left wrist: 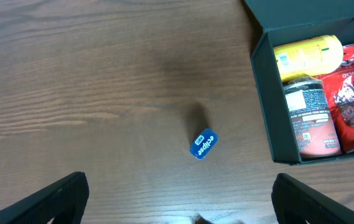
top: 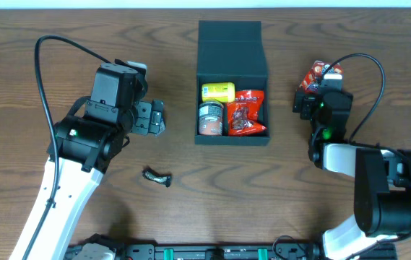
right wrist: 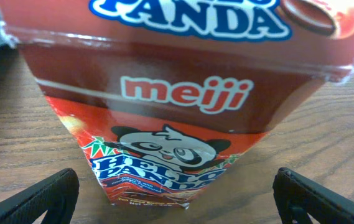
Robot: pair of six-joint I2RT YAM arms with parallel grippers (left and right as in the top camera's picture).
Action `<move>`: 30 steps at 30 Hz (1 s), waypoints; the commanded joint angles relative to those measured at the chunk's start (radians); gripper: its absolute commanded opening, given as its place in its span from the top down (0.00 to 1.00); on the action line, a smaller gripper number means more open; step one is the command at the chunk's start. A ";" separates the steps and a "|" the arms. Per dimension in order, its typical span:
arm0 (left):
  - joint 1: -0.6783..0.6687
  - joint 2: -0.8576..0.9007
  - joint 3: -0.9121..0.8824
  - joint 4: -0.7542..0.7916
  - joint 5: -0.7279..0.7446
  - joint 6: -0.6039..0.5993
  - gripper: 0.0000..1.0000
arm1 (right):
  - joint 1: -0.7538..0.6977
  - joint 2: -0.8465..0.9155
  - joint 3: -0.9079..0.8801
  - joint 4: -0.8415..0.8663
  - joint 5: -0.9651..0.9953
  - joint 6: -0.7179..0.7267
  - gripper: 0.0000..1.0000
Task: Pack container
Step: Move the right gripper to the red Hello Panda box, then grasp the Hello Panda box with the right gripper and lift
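The dark teal-black container (top: 204,87) stands at the table's back middle with its flap lid open to the rear. It holds a yellow pack (top: 218,91), a round can (top: 211,118) and a red snack bag (top: 248,113). The container's left wall shows in the left wrist view (left wrist: 270,99). My left gripper (top: 154,118) is open and empty (left wrist: 180,205), left of the container, above a small blue Eclipse gum pack (left wrist: 203,144). My right gripper (top: 312,88) is open (right wrist: 177,202) just in front of a red Hello Panda pack (right wrist: 177,93), right of the container (top: 319,72).
A small dark wrapped item (top: 157,177) lies on the wooden table in front of the left arm. The table's far edge runs along the top of the overhead view.
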 commanded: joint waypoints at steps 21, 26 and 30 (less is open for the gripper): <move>0.003 0.001 -0.001 0.002 0.006 0.014 0.05 | -0.006 0.048 0.057 0.014 -0.008 -0.013 0.01; 0.003 0.001 -0.001 0.002 0.008 0.014 0.05 | -0.006 0.048 0.057 0.016 -0.008 -0.012 0.13; 0.003 0.001 -0.001 0.002 0.023 0.014 0.05 | -0.006 0.048 0.057 0.016 -0.008 -0.012 0.17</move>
